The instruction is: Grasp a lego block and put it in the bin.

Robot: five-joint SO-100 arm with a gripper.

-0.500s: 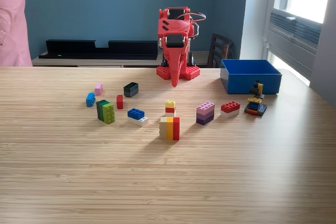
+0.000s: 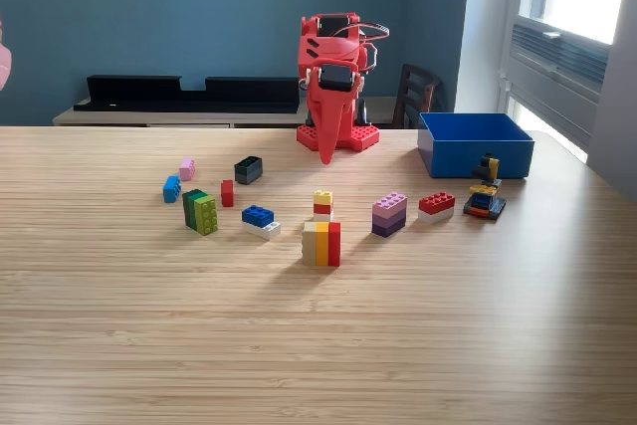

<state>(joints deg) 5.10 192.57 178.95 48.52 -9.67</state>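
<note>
Several lego blocks lie scattered on the wooden table (image 2: 299, 345): a tan, orange and red stack (image 2: 321, 243), a yellow and red one (image 2: 322, 204), a purple stack (image 2: 389, 214), a red block (image 2: 436, 204), a blue and white one (image 2: 260, 220), a green pair (image 2: 200, 211). The blue bin (image 2: 475, 143) stands at the exterior view's right. My red gripper (image 2: 325, 154) hangs point down at the far middle, above the table and behind the blocks, fingers together with nothing in them.
A small multicoloured lego figure (image 2: 485, 196) stands just in front of the bin. A black block (image 2: 248, 169), a small red block (image 2: 227, 192), a pink block (image 2: 186, 168) and a blue block (image 2: 172, 188) lie left of centre. A dark chair (image 2: 414, 95) stands behind the table.
The person's pink sleeve at the left edge has almost left the view. The gripper tip has shifted slightly.
</note>
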